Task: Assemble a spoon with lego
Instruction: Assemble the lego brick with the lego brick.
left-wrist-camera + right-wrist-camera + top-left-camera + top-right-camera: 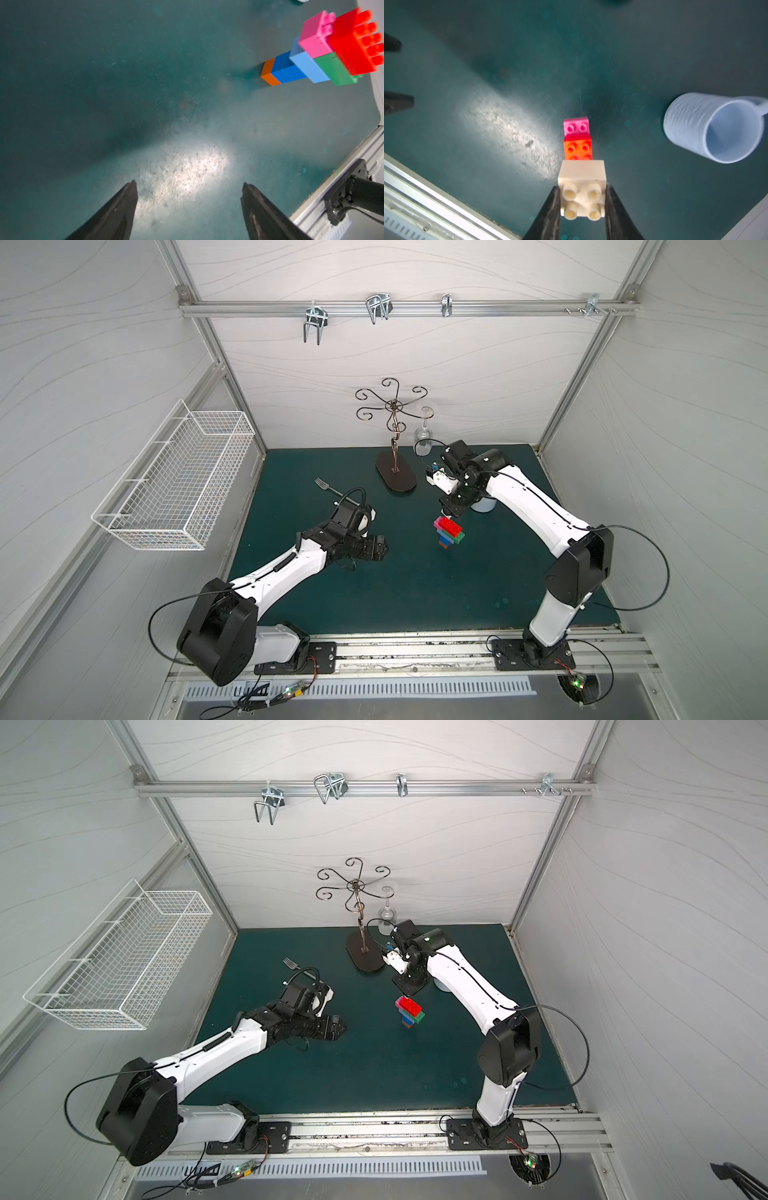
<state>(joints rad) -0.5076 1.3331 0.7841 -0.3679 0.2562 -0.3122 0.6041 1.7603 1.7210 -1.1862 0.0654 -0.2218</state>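
Spoon (pixel 449 532), multicoloured brick stack, standing on its orange end on green tabletop (pixel 415 593), right of centre, red-and-pink head uppermost, right fingers (pixel 550 207) clamped on white brick (pixel 581 172) just above the head, left fingers (pixel 122 207) spread wide, empty, well apart from spoon.

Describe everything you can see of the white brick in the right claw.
The white brick is a square, glossy cream plastic piece with four round studs facing the wrist camera. The right claw pinches its two opposite side walls. It hangs over the red brick; contact there cannot be told.
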